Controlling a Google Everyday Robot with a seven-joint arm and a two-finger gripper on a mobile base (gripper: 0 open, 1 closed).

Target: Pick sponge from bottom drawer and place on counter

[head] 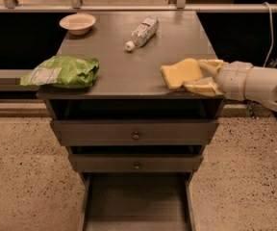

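So, counting what's sitting here: one pale yellow rectangular foam sponge (179, 73), one crinkly green plastic snack bag (61, 71), one small round pinkish-beige bowl (77, 23), one clear plastic bottle (141, 32) with a white cap, and three grey wooden drawers.

The cream-yellow two-finger gripper (194, 75) is reaching in from the right on its fat white arm (258, 83), hanging at the near right corner of the flat grey-brown counter (129, 66). It's starting to open, one finger on the far side and one on the near side of the sponge's right end. The sponge is sticking out leftward over the counter, right by the near edge. Whether it's actually touching the surface or floating just above it, I can't tell.

The bag is lying at the near left corner, hanging a bit over the left edge. The bowl is sitting at the far left, the bottle lying on its side near the far middle, both well apart from the sponge. What's in the bowl, I can't make out.

The upper drawer (95, 133) and middle drawer (100, 163), one round knob each, are looking shut. The deep bottom drawer (136, 206) is standing pulled out toward the camera, showing its flat grey floor.
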